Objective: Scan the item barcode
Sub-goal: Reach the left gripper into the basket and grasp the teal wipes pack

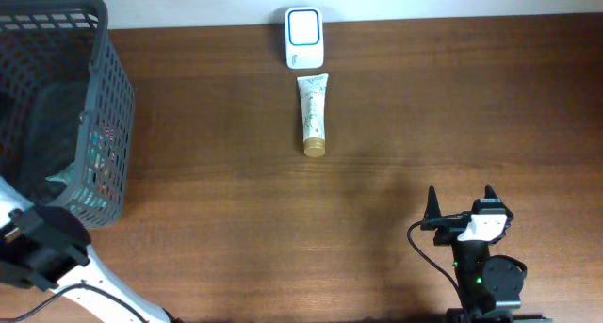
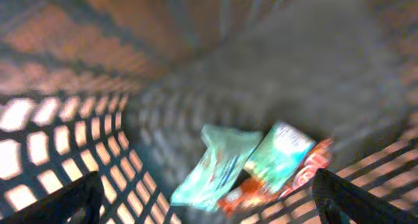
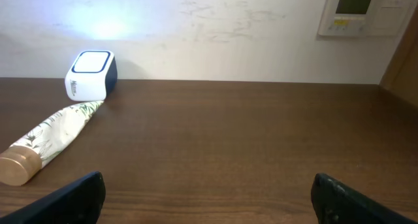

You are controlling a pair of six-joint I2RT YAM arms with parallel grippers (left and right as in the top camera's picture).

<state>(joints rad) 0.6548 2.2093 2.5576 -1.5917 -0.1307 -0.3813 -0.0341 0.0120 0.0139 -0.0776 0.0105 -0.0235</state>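
Two grippers, both spread wide and holding nothing. Left gripper (image 2: pixel 206 178) hangs over the inside of the dark mesh basket (image 1: pixel 105 125); its dark fingers (image 2: pixel 65 201) show only at the lower corners of the left wrist view, well apart, with no object between them, though that picture is blurred. Below it, on the basket floor, lie a few packets: a pale green packet (image 2: pixel 215 165), a teal packet (image 2: pixel 282 152) just beside it, and a red-orange packet (image 2: pixel 307 172) showing at their lower edge; the print cannot be read. Right gripper (image 1: pixel 461 202) sits over the wooden table (image 1: pixel 217 229) near its front right, jaws parted and pointing toward the back edge; only bare wood shows between them. Well apart from it, at the middle rear of the table, the tube (image 1: pixel 313 111) lies flat — gold cap (image 1: pixel 315 149) toward the front, crimped end just beside the white scanner (image 1: pixel 303 38); whether those two touch I cannot tell. Basket stands at the table's far left end.
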